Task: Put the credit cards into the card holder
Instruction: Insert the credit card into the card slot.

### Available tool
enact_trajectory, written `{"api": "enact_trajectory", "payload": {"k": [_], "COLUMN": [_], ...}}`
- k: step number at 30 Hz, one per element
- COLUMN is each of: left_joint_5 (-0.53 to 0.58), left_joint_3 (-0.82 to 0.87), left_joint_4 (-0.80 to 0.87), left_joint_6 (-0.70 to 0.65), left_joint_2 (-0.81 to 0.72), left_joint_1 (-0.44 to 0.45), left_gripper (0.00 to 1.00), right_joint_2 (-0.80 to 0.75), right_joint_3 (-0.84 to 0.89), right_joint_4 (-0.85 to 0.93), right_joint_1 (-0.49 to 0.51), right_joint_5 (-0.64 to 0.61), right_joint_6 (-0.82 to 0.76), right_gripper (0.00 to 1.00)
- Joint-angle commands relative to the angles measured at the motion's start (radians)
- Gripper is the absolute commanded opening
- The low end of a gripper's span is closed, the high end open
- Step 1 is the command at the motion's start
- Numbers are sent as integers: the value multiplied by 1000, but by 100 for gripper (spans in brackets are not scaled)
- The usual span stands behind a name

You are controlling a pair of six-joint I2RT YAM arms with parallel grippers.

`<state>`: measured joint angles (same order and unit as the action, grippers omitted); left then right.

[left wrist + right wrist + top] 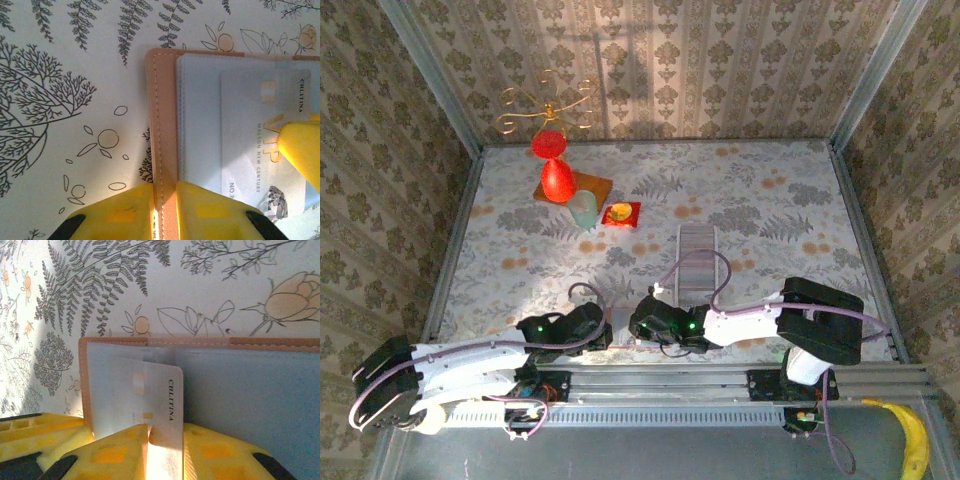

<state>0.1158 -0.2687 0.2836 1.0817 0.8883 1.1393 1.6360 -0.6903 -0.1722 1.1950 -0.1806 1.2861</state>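
Right wrist: right gripper (165, 452) part open astride credit card's edge, long axis pointing straight ahead onto the open card holder (250, 390), mid near edge of tabletop (225, 300). Left gripper (165, 215) stands part open astride its tan border. Push runs across card width; pocket depth unclear.

Pinkish-tan card holder (165, 125), pale blue-grey lining; credit card (260, 150) was pale grey, gold lettering; bench (75, 75) white, grey fern print.

The pale credit card (245, 150) carries "CHLITINA" in black along one edge, a large gold "VIP", small grey "MAISON NEW CENTURY", and a cut-off "NO."
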Motion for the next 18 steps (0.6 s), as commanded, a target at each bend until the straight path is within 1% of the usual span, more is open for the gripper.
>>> {"api": "enact_trajectory", "payload": {"k": [1, 4, 7, 9, 12, 14, 18], "left_joint_5": [-7, -4, -4, -4, -4, -4, -5], "left_joint_3": [14, 17, 17, 17, 17, 19, 16], "left_joint_4": [13, 11, 11, 12, 13, 12, 11], "left_joint_6": [18, 20, 20, 20, 20, 20, 20], "left_joint_2": [-2, -5, -9, -10, -10, -10, -11], "left_joint_1": [10, 11, 11, 13, 13, 13, 13], "left_gripper": [18, 18, 18, 18, 18, 18, 18], "right_joint_2": [15, 13, 0, -12, -24, -21, -6], "right_joint_3": [-45, -65, -77, -77, -89, -105, -107], "right_joint_4": [59, 85, 133, 162, 216, 255, 235], "right_joint_1": [11, 15, 18, 18, 18, 18, 18], "right_joint_5": [-41, -41, -60, -73, -84, -85, -69], "right_joint_6": [-14, -26, -34, -37, -68, -80, -77], "right_gripper": [25, 31, 33, 35, 33, 30, 26]}}
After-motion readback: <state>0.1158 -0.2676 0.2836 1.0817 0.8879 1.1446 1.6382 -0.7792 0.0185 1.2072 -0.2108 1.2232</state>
